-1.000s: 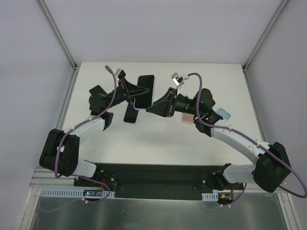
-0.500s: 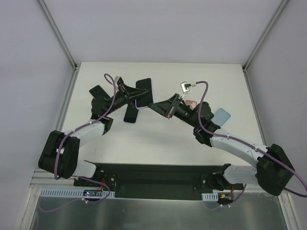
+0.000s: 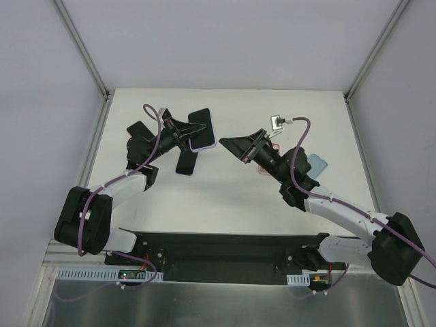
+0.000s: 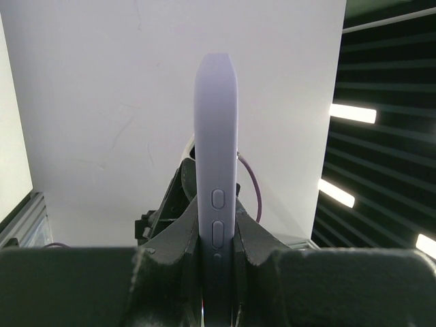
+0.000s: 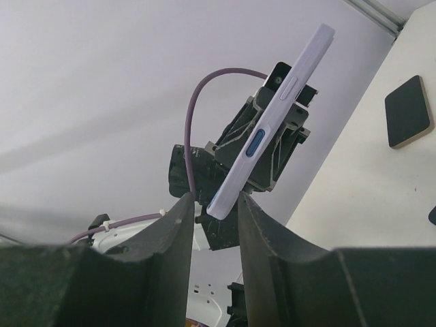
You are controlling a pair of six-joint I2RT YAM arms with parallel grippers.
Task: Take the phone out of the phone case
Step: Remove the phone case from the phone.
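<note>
Showing the left claw (image 3: 193,131) clamped on the middle of the slim lavender-cased phone (image 3: 206,127), raised off the white worktop (image 3: 225,197) at upper centre of the overhead frame. The left wrist view shows the phone edge-on, side buttons facing the lens, between the fingers (image 4: 178,235). The right claw (image 3: 228,144), jaws slightly apart and empty, sits just right of the phone without touching it. A dark flat rectangular slab (image 3: 185,162) lies on the worktop below.
</note>
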